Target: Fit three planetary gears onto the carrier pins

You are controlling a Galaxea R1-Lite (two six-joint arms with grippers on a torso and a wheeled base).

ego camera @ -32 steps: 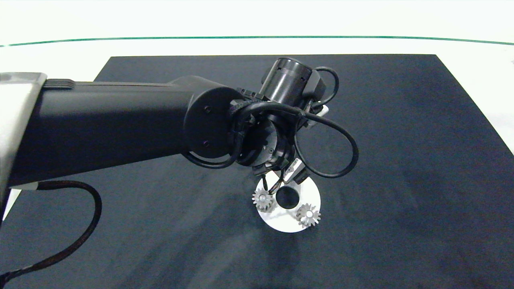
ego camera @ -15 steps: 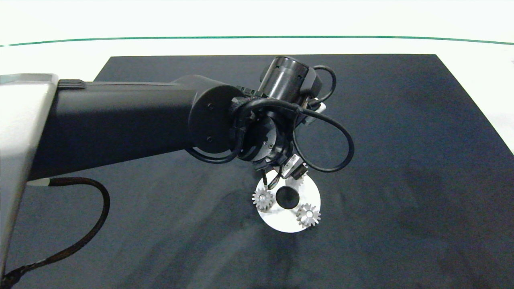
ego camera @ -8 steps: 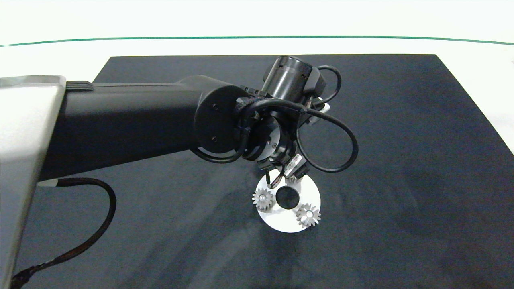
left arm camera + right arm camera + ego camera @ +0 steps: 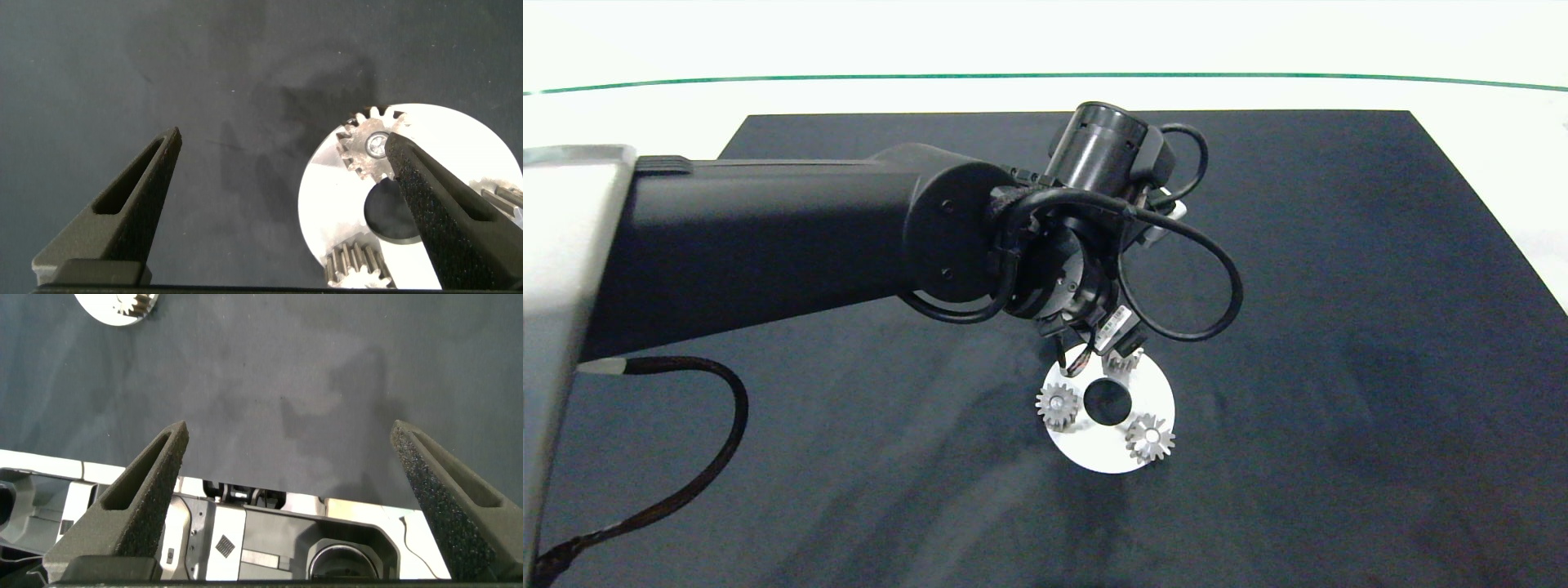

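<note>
The white disc [image 4: 1098, 457] lies on the black mat, with a planetary gear seated on each of the carrier pins. In the head view one gear [image 4: 1056, 406] sits at the left, another [image 4: 1150, 438] at the near right, and the third [image 4: 1125, 362] at the far side, half hidden under my left wrist. The left wrist view shows the third gear [image 4: 369, 149] with its pin top [image 4: 375, 145] in the bore. My left gripper [image 4: 283, 139] hangs open above the disc's [image 4: 458, 139] far-left edge with nothing between its fingers. My right gripper [image 4: 290, 429] is open and holds nothing, far from the disc [image 4: 102, 309].
The black mat [image 4: 1339, 327] covers most of the white table [image 4: 645, 106], which has a green line along its far side. My left arm [image 4: 768, 237] reaches in from the left with a cable looping beside the wrist. The robot's base [image 4: 270, 539] shows past the mat's edge.
My left gripper has shifted a little at the disc's far side, uncovering more of the third gear on its pin. The other two gears and the disc have not moved.
</note>
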